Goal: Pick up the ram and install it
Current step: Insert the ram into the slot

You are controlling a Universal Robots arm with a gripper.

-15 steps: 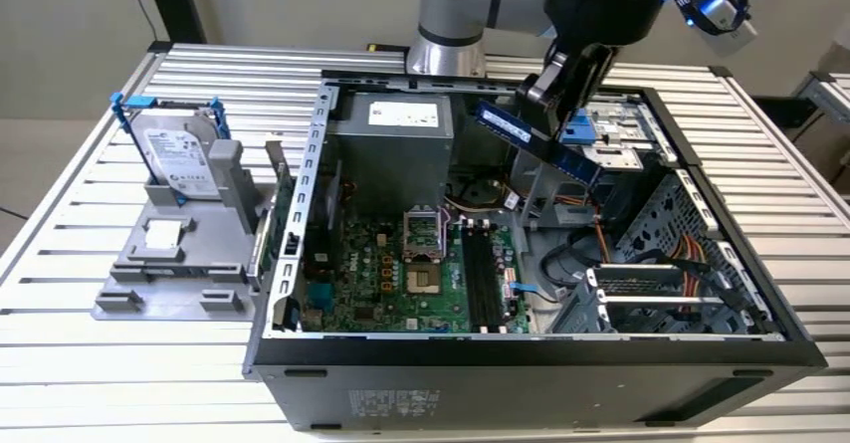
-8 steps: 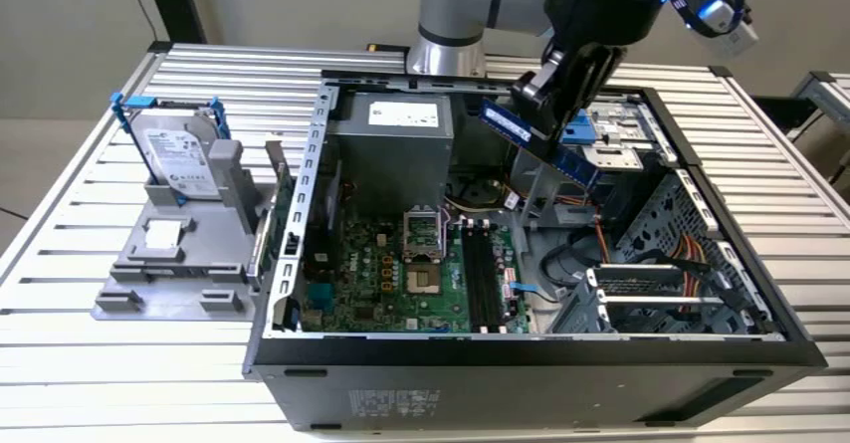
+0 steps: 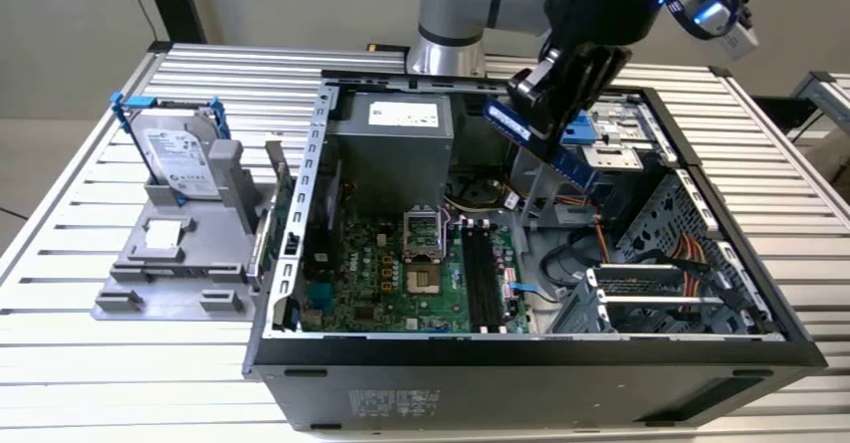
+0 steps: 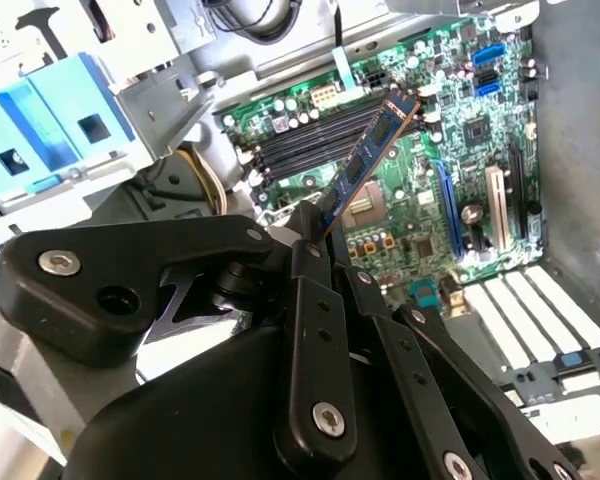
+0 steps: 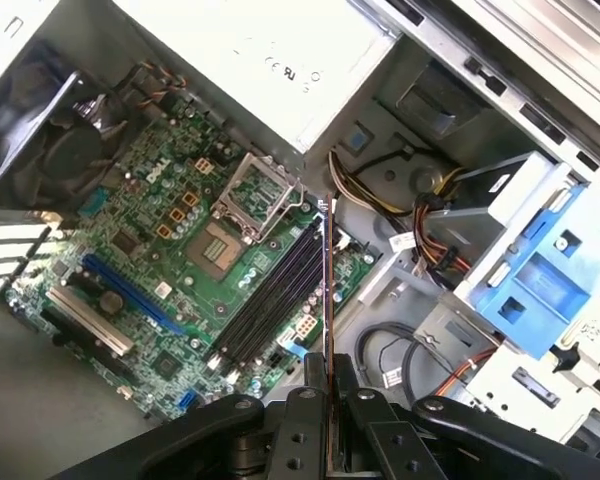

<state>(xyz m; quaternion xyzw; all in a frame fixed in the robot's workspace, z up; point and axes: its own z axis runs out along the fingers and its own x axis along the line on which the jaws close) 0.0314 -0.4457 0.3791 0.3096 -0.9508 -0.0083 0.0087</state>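
My gripper [image 3: 529, 101] hangs over the open computer case [image 3: 531, 351], shut on the ram [image 3: 542, 144], a thin bluish circuit stick. In the exterior view the ram is tilted in the air, above the case's inner area and toward that view's right of the motherboard [image 3: 385, 274]. The second wrist view shows the ram [image 4: 372, 152] sticking out from between the black fingers [image 4: 302, 262], over the long black slots [image 4: 310, 140]. Seen edge-on in the first wrist view, the ram [image 5: 327, 275] is turned at an angle to the slots [image 5: 275, 300], held above them and apart from them.
A silver hard drive in a blue frame [image 3: 179, 154] stands on a grey holder outside the case at the exterior view's left. Inside are the grey power supply [image 3: 392, 149], the processor socket [image 3: 422, 234], a blue drive bracket [image 5: 540, 270] and coloured cables [image 3: 664, 254].
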